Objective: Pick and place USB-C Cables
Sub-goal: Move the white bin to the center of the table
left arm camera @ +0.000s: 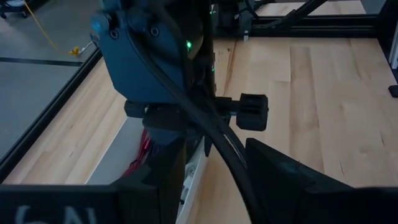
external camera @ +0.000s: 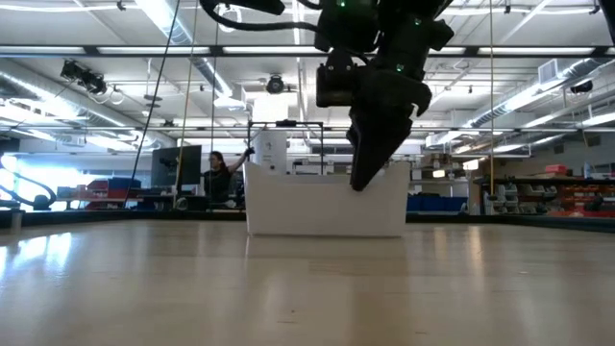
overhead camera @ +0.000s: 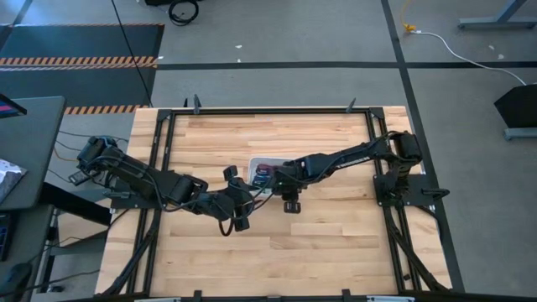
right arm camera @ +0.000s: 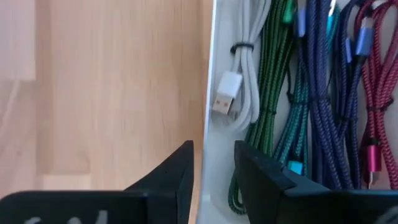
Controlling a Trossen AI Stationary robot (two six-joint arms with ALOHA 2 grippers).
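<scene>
Overhead, the left claw (overhead camera: 237, 220) sits near the middle of the wooden table (overhead camera: 336, 243), just short of the white tray (overhead camera: 254, 165), and its own camera looks straight at the other arm's wrist. Its fingers (left arm camera: 280, 180) stand a little apart with nothing between them, apart from the other arm's black lead crossing in front.

Next comes the tray, seen from the table edge as a low white box (external camera: 327, 207) behind the hanging arm. All six cables lie inside it — none on the bare wood. Going across from the right claw's side: the white-grey cable (right arm camera: 239, 93) lies closest to the rim, its silver plug just ahead of the fingertips; then the green cable (right arm camera: 268, 81), the teal cable (right arm camera: 292, 118), the two purple cables (right arm camera: 323, 112) side by side, and the dark red cable (right arm camera: 376, 93) farthest away.

Finally, the right claw (right arm camera: 212, 162) hangs over the tray's near rim (right arm camera: 208, 62) — one finger above the wood, the other above the tray floor. The gap between them is narrow, and it grips nothing.
</scene>
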